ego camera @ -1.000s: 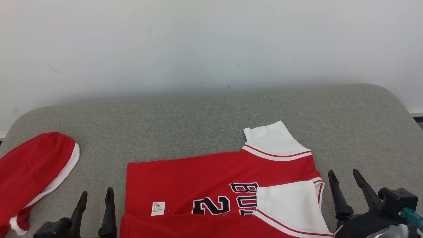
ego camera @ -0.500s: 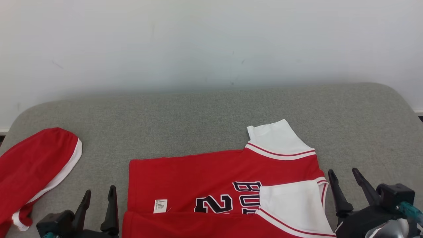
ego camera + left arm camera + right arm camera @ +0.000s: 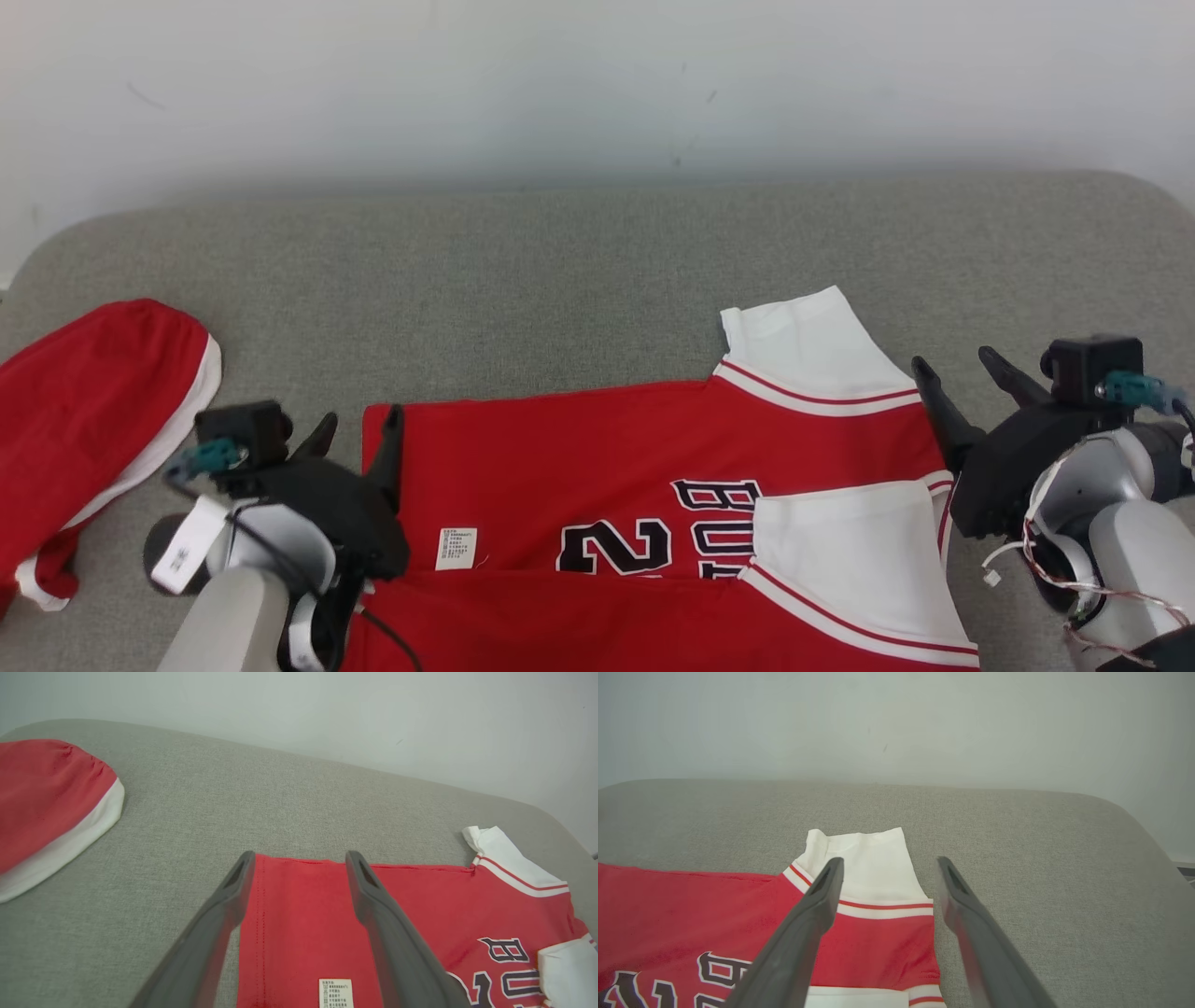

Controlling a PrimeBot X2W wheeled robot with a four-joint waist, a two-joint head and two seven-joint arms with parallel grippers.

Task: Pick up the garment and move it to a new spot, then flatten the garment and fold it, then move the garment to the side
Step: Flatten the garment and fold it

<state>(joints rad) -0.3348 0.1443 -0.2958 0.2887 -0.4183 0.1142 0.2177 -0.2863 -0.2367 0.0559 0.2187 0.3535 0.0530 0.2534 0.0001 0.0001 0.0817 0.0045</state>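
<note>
The jersey point(image 3: 579, 467) lies partly folded at the near edge of the grey cushion point(image 3: 560, 280). The left tool point(image 3: 359, 425) and right tool point(image 3: 952, 364), both spread apart and empty, flank its far corners, likely ready to pinch them for the next fold.

red/white jersey point(image 3: 597, 467) w/ black lettering, grey couch point(image 3: 560, 280)

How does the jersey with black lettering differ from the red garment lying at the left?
The jersey lies flat, partly folded; the left garment lies bunched. The jersey bears lettering and a label; the left garment is plain. Both are red with white trim, on the grey cushion.
</note>
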